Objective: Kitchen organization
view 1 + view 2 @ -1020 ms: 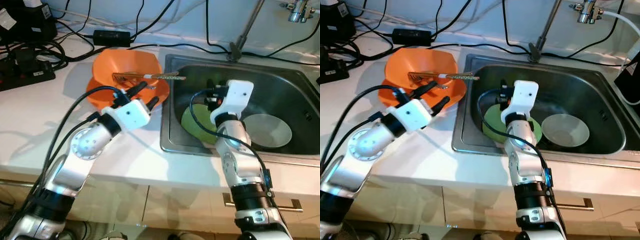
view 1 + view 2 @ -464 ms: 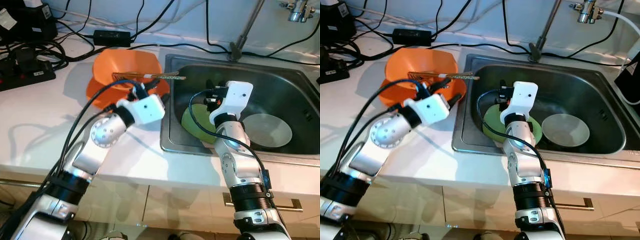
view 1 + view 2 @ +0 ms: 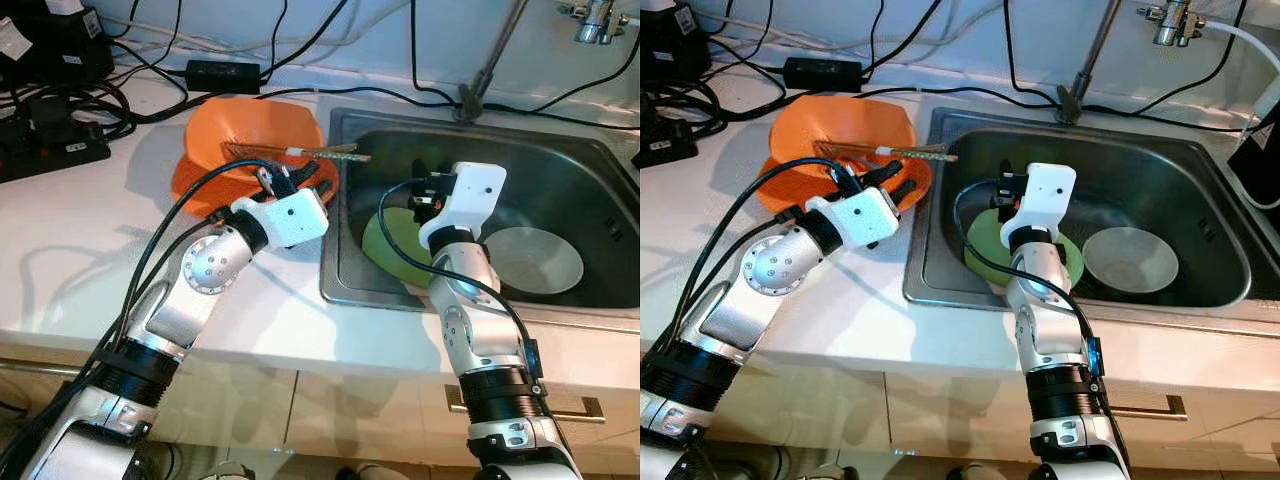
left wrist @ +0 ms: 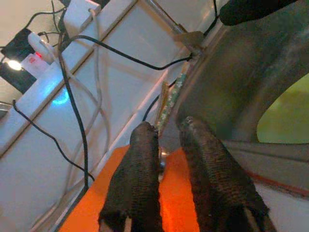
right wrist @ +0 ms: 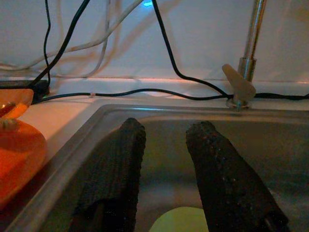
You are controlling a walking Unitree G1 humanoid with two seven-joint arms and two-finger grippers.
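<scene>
**Left tool reaches the chopsticks on the orange bowl**

The chopsticks (image 3: pixel 300 152) lie across the orange bowl (image 3: pixel 245 125) on the table (image 3: pixel 80 230), tips overhanging the sink (image 3: pixel 590 160). The left tool (image 3: pixel 285 183), fingers nearly together, points at them, probably to pinch. The right tool (image 5: pixel 166 169), spread, hovers above a green plate (image 3: pixel 390 245).

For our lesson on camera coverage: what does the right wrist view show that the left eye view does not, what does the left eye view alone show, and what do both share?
Right wrist view alone: the right pincer's two parted black fingers up close.

Left eye view alone: the left pincer at the orange bowl's near rim, the utensils across that bowl, and the white bowl in the sink.

Shared: the sink, the green plate, the orange bowl and the tap's stem.
</scene>
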